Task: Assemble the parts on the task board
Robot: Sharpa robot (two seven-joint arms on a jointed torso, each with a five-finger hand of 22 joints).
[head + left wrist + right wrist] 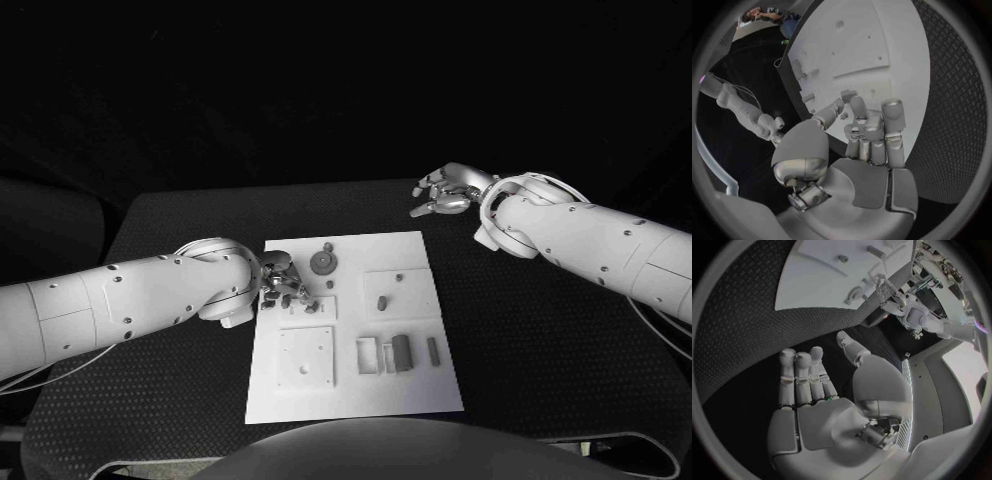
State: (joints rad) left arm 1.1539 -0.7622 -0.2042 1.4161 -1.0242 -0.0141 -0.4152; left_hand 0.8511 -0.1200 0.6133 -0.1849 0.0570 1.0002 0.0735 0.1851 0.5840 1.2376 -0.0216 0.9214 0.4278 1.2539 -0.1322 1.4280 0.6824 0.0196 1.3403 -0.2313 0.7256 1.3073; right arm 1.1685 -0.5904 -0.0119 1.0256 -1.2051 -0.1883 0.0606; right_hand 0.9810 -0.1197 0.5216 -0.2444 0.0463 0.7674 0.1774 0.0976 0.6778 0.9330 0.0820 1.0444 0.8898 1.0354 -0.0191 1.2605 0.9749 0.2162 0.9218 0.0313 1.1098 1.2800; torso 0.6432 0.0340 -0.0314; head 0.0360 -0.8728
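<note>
Left robot hand (pixel 278 280) sits at the task board's (pixel 418 385) 9 o'clock edge, fingers curled over small parts (pixel 401 350); whether they clamp one can't be told. Likely seating a piece. Right robot hand (pixel 444 192) is parked off-board at 1 o'clock on the worktop (pixel 548 340), fingers apart, holding nothing.

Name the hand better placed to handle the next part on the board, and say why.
Left, most likely. The left hand is over the task board, at its left edge beside the small parts. The right hand sits off the board, open above the black table.
</note>
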